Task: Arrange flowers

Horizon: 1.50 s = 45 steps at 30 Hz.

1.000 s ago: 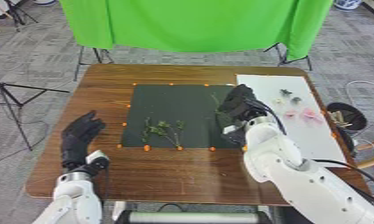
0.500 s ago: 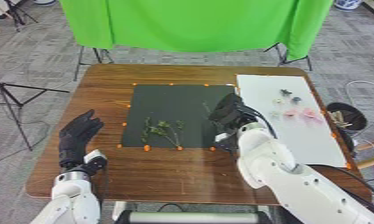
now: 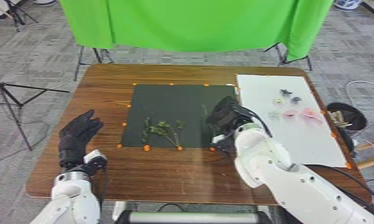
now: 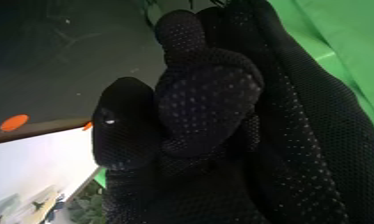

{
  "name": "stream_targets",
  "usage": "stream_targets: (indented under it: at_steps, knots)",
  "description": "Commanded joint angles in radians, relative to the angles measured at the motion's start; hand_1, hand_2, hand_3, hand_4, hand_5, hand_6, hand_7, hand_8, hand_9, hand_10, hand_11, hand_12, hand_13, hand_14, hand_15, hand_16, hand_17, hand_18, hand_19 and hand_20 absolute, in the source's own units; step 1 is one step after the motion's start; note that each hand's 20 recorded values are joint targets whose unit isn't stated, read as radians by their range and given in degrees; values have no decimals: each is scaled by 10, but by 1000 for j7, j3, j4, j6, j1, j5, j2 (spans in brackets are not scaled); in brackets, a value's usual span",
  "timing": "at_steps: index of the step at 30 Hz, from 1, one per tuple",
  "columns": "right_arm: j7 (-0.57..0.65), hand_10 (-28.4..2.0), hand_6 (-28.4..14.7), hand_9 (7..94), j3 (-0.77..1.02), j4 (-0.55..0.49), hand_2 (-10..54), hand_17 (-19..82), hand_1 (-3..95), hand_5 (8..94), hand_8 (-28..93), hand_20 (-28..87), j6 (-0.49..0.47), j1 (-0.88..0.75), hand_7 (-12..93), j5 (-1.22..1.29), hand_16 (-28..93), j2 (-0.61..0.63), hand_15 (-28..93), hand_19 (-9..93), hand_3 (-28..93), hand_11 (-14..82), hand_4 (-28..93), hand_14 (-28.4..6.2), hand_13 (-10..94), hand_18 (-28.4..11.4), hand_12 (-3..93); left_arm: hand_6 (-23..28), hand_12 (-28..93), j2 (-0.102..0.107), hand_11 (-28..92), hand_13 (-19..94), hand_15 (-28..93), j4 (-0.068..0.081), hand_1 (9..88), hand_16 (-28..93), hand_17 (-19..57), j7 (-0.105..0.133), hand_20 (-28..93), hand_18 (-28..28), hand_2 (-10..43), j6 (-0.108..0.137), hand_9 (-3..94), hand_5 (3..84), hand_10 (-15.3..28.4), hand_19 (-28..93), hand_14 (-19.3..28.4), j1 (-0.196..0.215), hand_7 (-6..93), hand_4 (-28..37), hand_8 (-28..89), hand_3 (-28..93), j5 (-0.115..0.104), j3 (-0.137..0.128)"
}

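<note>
Thin green stem (image 3: 205, 108) over the right part of a dark mat (image 3: 170, 102), slender and sparse, its lower end hidden by the robot's right hand (image 3: 226, 117). That black-gloved hand is closed in a pinch on the stem, thumb folded in against the fingers. The hand and its white arm block the mat's near right corner from sight. Left of them on the mat lie leafy green sprigs (image 3: 163, 130), loosely spread, with thin stalks. Orange markers dot the mat's border. To the right, a white sheet (image 3: 277, 137) holds pink flowers (image 3: 310, 116) and, farther back, small dark blooms (image 3: 295, 100). The left hand (image 3: 79, 135) is relaxed, fingers extended, over the left side of the brown wooden table (image 3: 152, 175). Beyond the table hangs a bright green cloth (image 3: 197, 27).
</note>
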Motion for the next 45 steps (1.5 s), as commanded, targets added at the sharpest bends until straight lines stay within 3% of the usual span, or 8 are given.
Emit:
stream_targets:
  at_steps: [1, 9, 10, 17, 39, 43, 45]
  knots:
    - [3, -126, -74, 922, -15, -4, -95, 789, 661, 746, 165, 389, -6, -10, 332, 6, 145, -4, 560, 782, 566, 264, 4, -16, 937, -43, 348, 20, 122, -5, 258, 451, 295, -3, 330, -31, 140, -3, 199, 141, 25, -9, 537, 541, 144, 265, 175, 13, 191, -150, -91, 732, 0, -3]
    - [2, -126, -64, 915, -10, -7, -95, 789, 640, 725, 163, 389, -25, -15, 348, 16, 144, -3, 558, 779, 576, 281, 3, -14, 937, -41, 339, 20, 122, -7, 258, 452, 295, 1, 330, -31, 139, -9, 198, 141, 25, -7, 537, 540, 145, 265, 175, 2, 191, -151, -91, 732, 0, 7]
    - [2, -127, -64, 912, -7, -8, -95, 789, 636, 724, 160, 388, -29, -16, 345, 26, 145, -1, 557, 779, 576, 283, 4, -15, 937, -41, 338, 20, 122, -9, 258, 452, 295, 1, 330, -31, 139, -12, 198, 141, 24, -13, 537, 540, 145, 265, 175, 5, 191, -151, -91, 734, 2, -1]
    - [2, -133, -68, 902, -8, -6, -95, 786, 611, 725, 169, 386, -28, -9, 250, 37, 151, -6, 546, 775, 542, 298, 23, -16, 937, -40, 319, 20, 122, -11, 258, 451, 294, -1, 330, -32, 138, -16, 197, 141, 25, -16, 536, 539, 144, 264, 175, 9, 191, -150, -91, 732, 4, -7]
    - [-35, -142, -65, 890, 41, 0, -95, 775, 549, 728, 164, 375, 47, 5, 202, 13, 153, -6, 520, 760, 593, 312, 0, -21, 937, -46, 277, 17, 121, -9, 262, 454, 293, 1, 327, -34, 140, -23, 195, 139, 24, -18, 536, 536, 141, 261, 170, 4, 198, -153, -95, 738, 8, 1]
    - [-68, -137, -52, 847, 75, -14, -95, 739, 511, 714, 156, 376, 57, 25, 211, -93, 245, 37, 473, 789, 603, 249, -33, -32, 937, -61, 328, 17, 120, -9, 262, 454, 292, 1, 329, -35, 140, -20, 195, 139, 23, -17, 535, 536, 140, 260, 170, 6, 200, -156, -96, 739, 7, -2]
    - [-71, -145, -39, 796, 96, -25, -95, 712, 481, 690, 137, 336, 48, 30, 227, -153, 297, 68, 437, 827, 624, 236, -58, -37, 930, -70, 308, 16, 120, -7, 263, 453, 292, 2, 329, -34, 141, -20, 195, 138, 23, -18, 535, 536, 140, 259, 170, 3, 202, -156, -96, 740, 6, -1]
